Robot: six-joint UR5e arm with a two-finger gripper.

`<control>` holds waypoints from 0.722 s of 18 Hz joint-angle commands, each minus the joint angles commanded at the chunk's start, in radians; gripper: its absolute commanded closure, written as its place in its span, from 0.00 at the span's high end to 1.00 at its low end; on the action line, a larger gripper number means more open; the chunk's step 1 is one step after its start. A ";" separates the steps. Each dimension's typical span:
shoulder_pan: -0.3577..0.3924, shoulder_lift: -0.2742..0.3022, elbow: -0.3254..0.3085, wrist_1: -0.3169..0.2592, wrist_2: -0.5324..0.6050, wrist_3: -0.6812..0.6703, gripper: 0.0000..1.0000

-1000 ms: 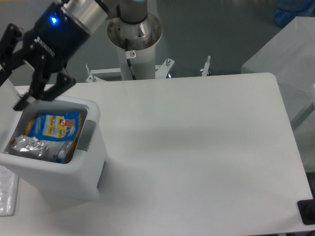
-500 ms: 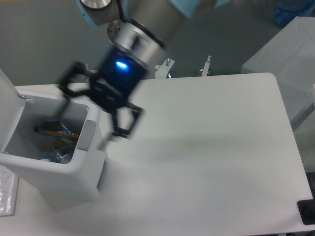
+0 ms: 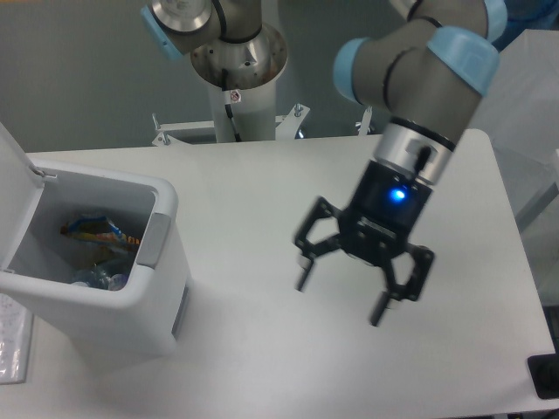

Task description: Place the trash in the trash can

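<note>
The gripper (image 3: 342,299), which a second ago was hanging right over the trash can (image 3: 162,288), is now well away from it above the middle of the white worktop (image 3: 262,183), its jaws spread wide and holding nothing. The snack wrapper (image 3: 98,231) has dropped from lying flat near the top of the trash can to sitting lower inside, and the plastic bottle (image 3: 98,278) shows beside it near the front wall, with the lid (image 3: 16,196) standing open at the left. With both pieces inside and the arm pulled clear, the task looks finished.
</note>
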 joint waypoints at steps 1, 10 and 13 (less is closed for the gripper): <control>0.000 -0.008 -0.003 -0.003 0.097 0.046 1.00; -0.006 -0.032 -0.008 -0.083 0.438 0.281 1.00; -0.006 -0.032 0.009 -0.150 0.443 0.388 1.00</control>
